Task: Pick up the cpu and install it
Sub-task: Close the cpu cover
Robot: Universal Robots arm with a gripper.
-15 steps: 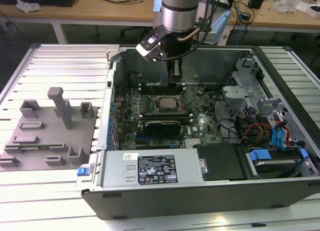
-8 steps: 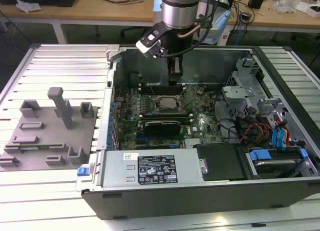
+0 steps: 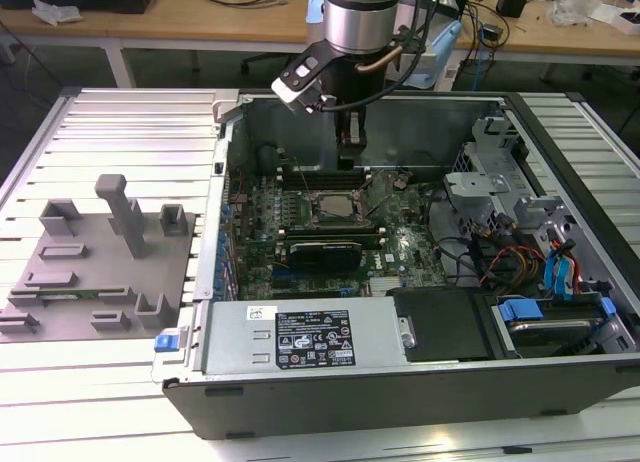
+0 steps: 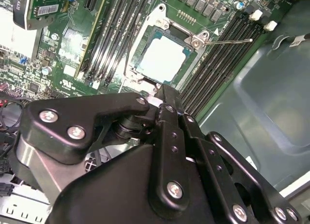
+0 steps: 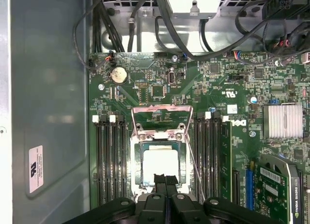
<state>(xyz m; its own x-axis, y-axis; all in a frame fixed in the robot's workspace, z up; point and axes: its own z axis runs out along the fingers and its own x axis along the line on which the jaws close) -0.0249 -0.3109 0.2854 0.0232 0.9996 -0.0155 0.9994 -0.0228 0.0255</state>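
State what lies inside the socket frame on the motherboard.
The cpu lies flat inside the socket frame, silver top up. The gripper covers part of one edge; whatever is under the cpu is hidden.

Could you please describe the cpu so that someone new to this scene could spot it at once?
Look into the open computer case, at the green circuit board on its floor. Between the two banks of black memory slots sits a metal-edged socket frame, just beneath the claw. The cpu is the flat, bright silver-white square inside that frame.
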